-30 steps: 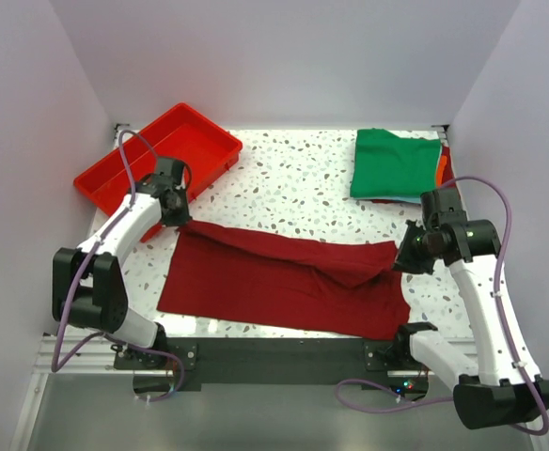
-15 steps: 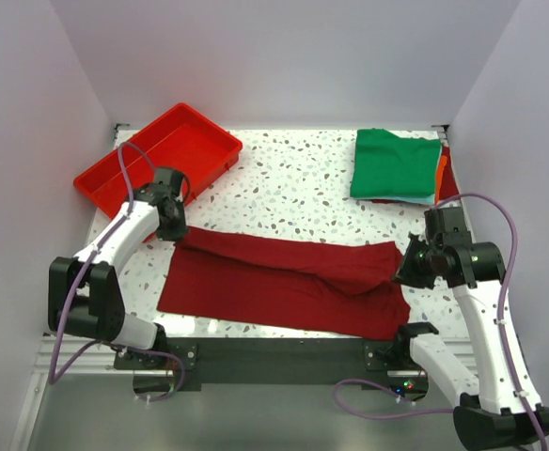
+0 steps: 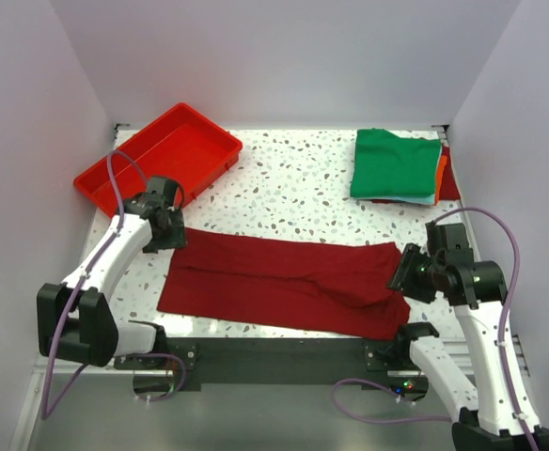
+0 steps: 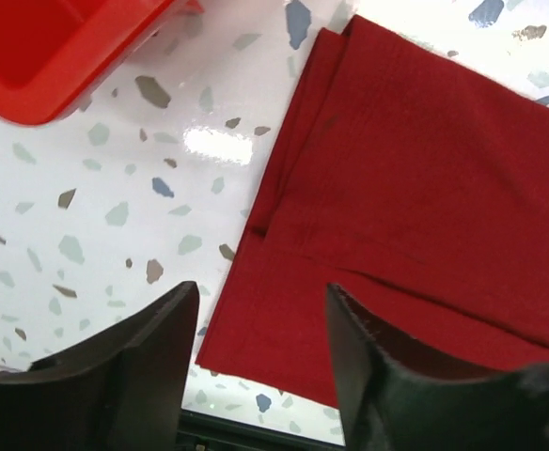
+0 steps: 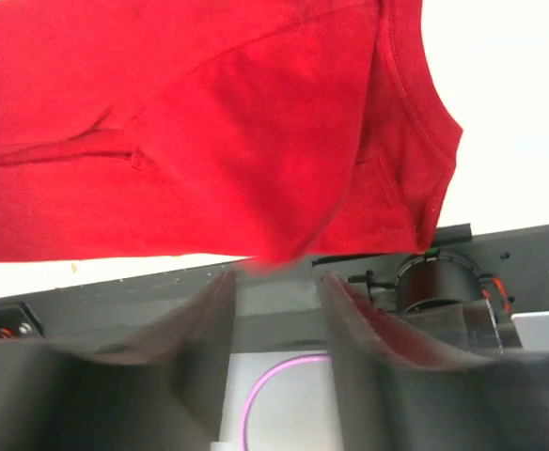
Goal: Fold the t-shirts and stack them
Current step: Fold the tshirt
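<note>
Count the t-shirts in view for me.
4. A maroon shirt lies spread at the near edge. A folded green shirt lies far right, with an orange edge and a red edge showing under it. More may be hidden.

no text, label, brand or number can be read — none anywhere.

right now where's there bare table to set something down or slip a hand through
The widest bare table lies beyond the maroon t-shirt, between the red tray and the green t-shirt stack. A narrow strip left of the maroon t-shirt sits under the left arm. The near edge is crowded with cloth.
</note>
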Robot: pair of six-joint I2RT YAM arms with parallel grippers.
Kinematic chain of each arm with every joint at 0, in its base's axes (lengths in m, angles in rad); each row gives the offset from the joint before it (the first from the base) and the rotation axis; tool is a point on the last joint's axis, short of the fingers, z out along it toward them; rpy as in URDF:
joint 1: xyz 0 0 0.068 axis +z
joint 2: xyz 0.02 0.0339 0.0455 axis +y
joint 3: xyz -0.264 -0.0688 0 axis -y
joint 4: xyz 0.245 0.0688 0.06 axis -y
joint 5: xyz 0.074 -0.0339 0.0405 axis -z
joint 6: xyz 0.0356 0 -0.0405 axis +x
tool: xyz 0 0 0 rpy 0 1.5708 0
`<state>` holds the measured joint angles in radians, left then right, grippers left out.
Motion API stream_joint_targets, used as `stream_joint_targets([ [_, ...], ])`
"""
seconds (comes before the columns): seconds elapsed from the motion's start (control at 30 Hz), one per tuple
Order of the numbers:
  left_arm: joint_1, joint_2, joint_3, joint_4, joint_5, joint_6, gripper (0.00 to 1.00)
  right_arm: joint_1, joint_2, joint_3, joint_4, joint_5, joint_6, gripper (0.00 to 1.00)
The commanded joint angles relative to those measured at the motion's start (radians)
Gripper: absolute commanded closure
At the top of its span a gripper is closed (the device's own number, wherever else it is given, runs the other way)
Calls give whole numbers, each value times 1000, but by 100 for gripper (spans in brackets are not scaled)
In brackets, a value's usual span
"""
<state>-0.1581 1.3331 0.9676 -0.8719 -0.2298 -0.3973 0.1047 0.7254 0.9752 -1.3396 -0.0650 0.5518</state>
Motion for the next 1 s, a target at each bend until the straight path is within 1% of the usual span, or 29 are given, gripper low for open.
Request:
stream_joint_targets([
  [0.0,6,-87,6,-47,-51,-14,37,3,-26,31,-220,22,-32,51],
  [0.03,6,-98,5,-47,-52,-11,36,3,-30,39,-216,18,-35,48],
  [0.1,3,-121,2,-42,-36,-6,36,3,-43,56,-204,-4,-36,47],
  [0.2,-18,-120,0,-6,26,-14,36,1,-50,46,-142,-36,-21,47],
  [0.23,-33,-117,6,5,43,-20,36,3,-47,39,-94,-54,-6,47],
  [0.3,-107,-86,40,33,47,-43,36,3,-31,19,-43,-67,16,47],
  [0.33,-165,-49,55,49,49,-58,36,3,-18,11,11,-73,23,47],
  [0.4,-204,-3,91,74,75,-67,35,4,5,-1,68,-75,40,47],
  [0.43,-211,20,94,117,137,-74,35,3,37,-9,129,-78,45,47],
  [0.5,-210,87,89,163,199,-86,35,9,75,-42,192,-79,59,47],
  [0.53,-212,125,85,210,225,-87,35,13,118,-55,250,-76,60,47],
  [0.57,-212,144,76,233,256,-90,35,32,146,-67,273,-55,63,47],
  [0.67,-210,221,54,284,299,-89,34,90,250,-73,350,5,76,46],
  [0.73,-210,273,49,301,320,-81,34,101,304,-87,408,7,92,45],
  [0.77,-212,285,48,310,322,-74,33,105,349,-104,431,8,99,45],
  [0.83,-207,316,39,321,305,-58,33,107,390,-131,509,13,122,45],
  [0.97,-192,342,5,344,265,-43,32,109,492,-147,609,60,137,43],
])
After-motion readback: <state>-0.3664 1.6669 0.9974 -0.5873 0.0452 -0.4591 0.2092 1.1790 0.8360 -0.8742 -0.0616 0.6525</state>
